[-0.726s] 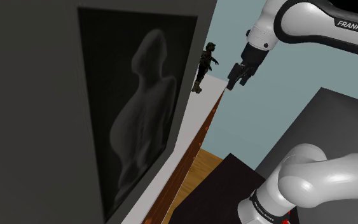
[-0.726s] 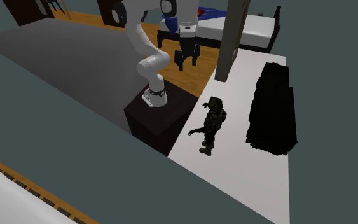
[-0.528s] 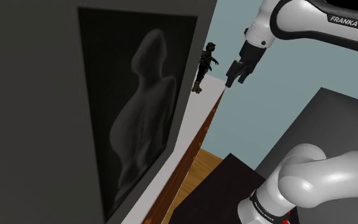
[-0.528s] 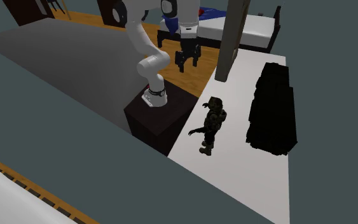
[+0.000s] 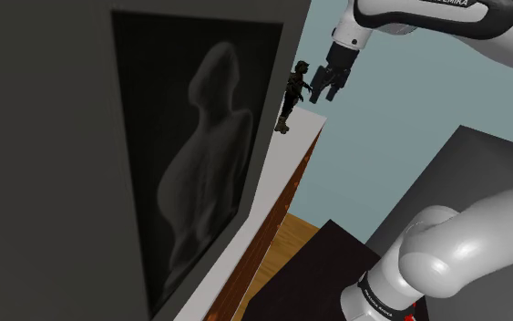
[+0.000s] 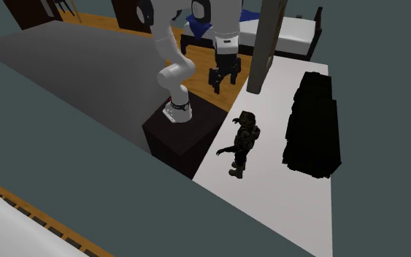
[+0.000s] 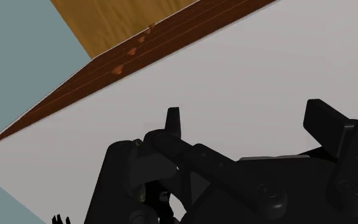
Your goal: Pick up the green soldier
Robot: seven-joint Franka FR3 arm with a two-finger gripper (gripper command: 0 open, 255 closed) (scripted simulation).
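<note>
Hovering above the counter (image 6: 278,206), fingers (image 7: 173,122) spread with nothing between, the end effector (image 6: 221,85) looks to be lining up a grab; the dark soldier (image 6: 242,142) stands upright close by, slightly below it.

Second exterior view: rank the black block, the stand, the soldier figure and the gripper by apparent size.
1. black block
2. stand
3. soldier figure
4. gripper, though it hangs farther from the camera than the figure, so this last placing is unsure.
</note>
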